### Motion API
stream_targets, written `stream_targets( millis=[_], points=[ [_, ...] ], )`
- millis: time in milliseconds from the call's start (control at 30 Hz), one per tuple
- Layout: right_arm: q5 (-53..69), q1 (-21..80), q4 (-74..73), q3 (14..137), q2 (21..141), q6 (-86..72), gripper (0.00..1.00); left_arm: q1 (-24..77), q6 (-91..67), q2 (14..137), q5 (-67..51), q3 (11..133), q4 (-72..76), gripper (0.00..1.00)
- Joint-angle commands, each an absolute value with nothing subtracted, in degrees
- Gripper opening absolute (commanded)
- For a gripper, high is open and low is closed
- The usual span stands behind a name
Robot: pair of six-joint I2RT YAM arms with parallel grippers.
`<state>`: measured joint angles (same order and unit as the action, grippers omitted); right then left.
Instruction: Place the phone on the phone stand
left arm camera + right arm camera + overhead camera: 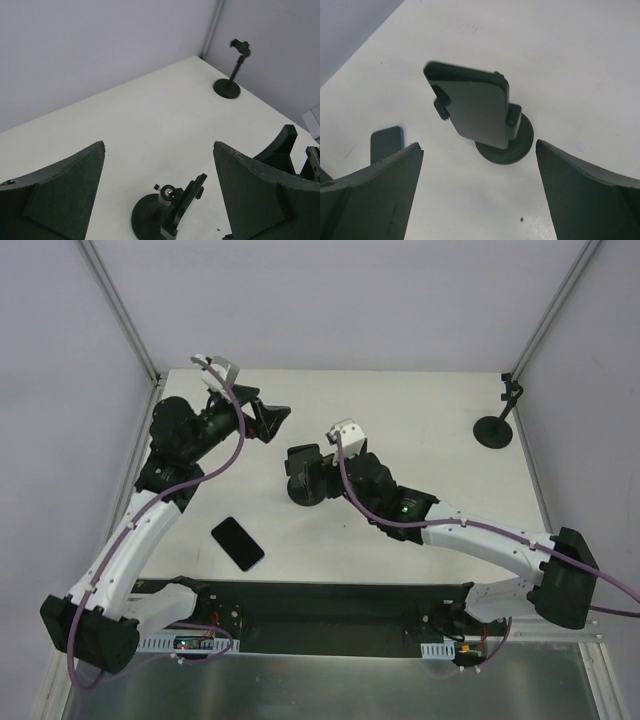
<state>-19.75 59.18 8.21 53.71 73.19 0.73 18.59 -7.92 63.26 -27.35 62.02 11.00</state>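
1. Fingers of the right gripper fill the foreground of its wrist view. They are spread wide with nothing between them, and they hang just above the phone stand, not over the phone. A careless drop from here could strike the stand's tilted plate and tip it over on its small round base.
2. Left gripper is also spread and empty. It is raised over the far left of the table and aimed at the same stand. An edge of the right gripper shows at the side of the left wrist view, so the two arms are close. If both move in at once they could collide.
3. Phone lies flat on the table toward the near edge, beside the left forearm. It is well apart from the stand and from both grippers. It looks thin and smooth, so fingers coming down may scrape the table, push it away, or pinch only a corner and drop it on the lift.
4. Second stand, taller and slimmer, sits at the far right corner. Steering toward the wrong one would waste the carry.
5. Setting the phone down is likely the riskiest step. If it lands off-centre or too hard, it could slide off the sloped plate or topple the stand.
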Motion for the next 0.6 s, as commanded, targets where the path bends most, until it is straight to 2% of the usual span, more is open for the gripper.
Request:
stream_targets(
  millis=[0, 367, 567],
  points=[
    [-32.7, 61.5, 3.2, 63.0, 78.7, -3.1, 0.97, 17.9, -6.8, 55.8, -11.7, 58.2, 7.6, 0.89],
    [-45.5, 65.3, -6.9, 81.7, 92.7, -6.9, 0.97, 17.9, -6.2, 50.3, -8.3, 55.6, 9.0, 0.89],
    [-50.3, 65.8, -10.5, 86.6, 97.9, -9.8, 0.98, 17.9, -6.1, 49.0, -8.0, 55.5, 8.9, 0.89]
  ],
)
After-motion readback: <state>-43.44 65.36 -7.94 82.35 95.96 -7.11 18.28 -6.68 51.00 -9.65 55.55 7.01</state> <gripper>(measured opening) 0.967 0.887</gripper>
